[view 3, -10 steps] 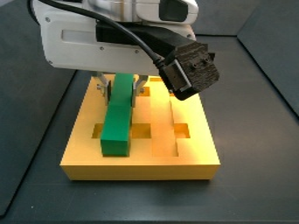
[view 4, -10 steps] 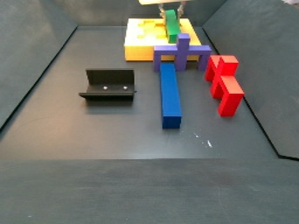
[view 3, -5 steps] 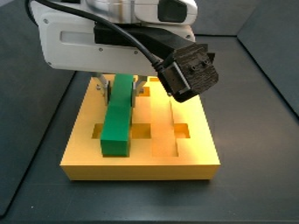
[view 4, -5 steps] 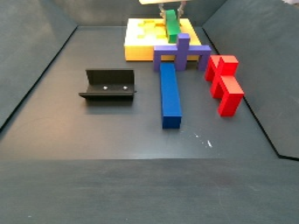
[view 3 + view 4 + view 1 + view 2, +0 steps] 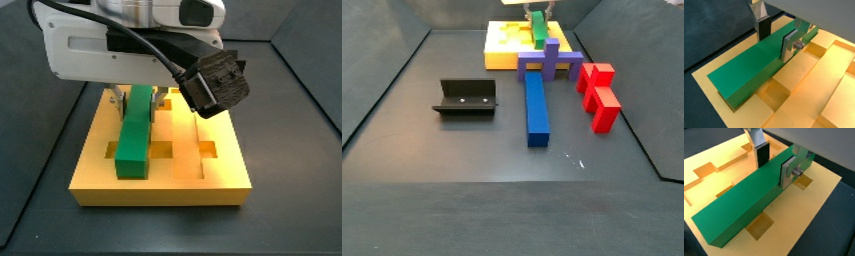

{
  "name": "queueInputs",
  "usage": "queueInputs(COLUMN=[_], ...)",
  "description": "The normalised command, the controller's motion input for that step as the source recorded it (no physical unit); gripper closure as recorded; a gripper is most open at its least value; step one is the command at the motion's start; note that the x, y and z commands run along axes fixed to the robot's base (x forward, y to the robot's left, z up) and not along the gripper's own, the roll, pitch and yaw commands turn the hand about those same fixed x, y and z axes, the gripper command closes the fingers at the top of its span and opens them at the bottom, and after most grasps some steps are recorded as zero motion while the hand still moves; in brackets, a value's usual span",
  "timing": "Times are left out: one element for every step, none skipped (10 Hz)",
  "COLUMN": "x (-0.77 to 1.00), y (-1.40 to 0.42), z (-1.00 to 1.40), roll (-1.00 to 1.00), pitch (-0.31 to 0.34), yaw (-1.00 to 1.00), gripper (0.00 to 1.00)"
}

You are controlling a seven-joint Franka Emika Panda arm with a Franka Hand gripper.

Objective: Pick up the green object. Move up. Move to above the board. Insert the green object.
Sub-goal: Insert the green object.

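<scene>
The long green object (image 5: 136, 125) lies lengthwise over the orange-yellow board (image 5: 201, 185), one end under the robot's hand and the other near the board's front edge. In both wrist views my gripper (image 5: 775, 46) (image 5: 773, 174) straddles the green object (image 5: 747, 70) (image 5: 744, 203): the dark pad presses one long side and the silver finger plate (image 5: 789, 44) the opposite side. The gripper is shut on it. Square holes and grooves of the board (image 5: 827, 75) (image 5: 817, 188) show around the bar. In a side view the green object (image 5: 537, 28) sits atop the board (image 5: 502, 50) under the gripper (image 5: 537, 10).
On the dark floor lie a blue bar (image 5: 539, 105), a purple piece (image 5: 549, 62) across its far end, and red blocks (image 5: 599, 95) beside it. The fixture (image 5: 466, 97) stands apart on the floor. The wrist's black camera housing (image 5: 214, 82) hangs over the board.
</scene>
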Motion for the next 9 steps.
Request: queueInputs(x=[-0.13,-0.05,0.0,0.17,0.26,0.18,0.26,0.28,0.0], y=[0.0,0.0,-0.03,0.0,0.0,0.0,0.02,0.0,0.0], z=[-0.11,-0.26,-0.28,-0.31,-0.31,-0.31,-0.33,-0.3,-0.19], roll=[0.0,0.06,0.19,0.21,0.18,0.16,0.11,0.06,0.0], pitch=[0.0,-0.111,-0.103,-0.08,-0.064,-0.061,-0.046,-0.011,-0.059], yaw=[0.0,0.0,0.0,0.0,0.0,0.0,0.03,0.0,0.0], gripper=[1.0,1.0,1.0,1.0,1.0,1.0,1.0,1.0,1.0])
